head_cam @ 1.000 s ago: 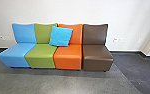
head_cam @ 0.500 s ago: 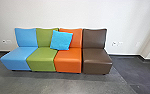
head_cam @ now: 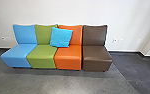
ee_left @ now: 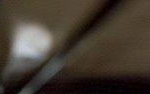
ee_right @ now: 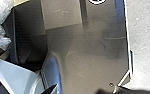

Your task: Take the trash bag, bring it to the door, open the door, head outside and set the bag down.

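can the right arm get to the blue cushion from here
Probably not without driving closer: the cushion leans back against the green and orange seats, with floor between them and the robot. Nothing seems to block its front, though.

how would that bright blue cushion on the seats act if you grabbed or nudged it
The blue cushion would probably squash in a grip and feel light for its size, as it looks like a padded square. A nudge might slide or tip it, since it seems merely leaned against the green backrest and orange backrest.
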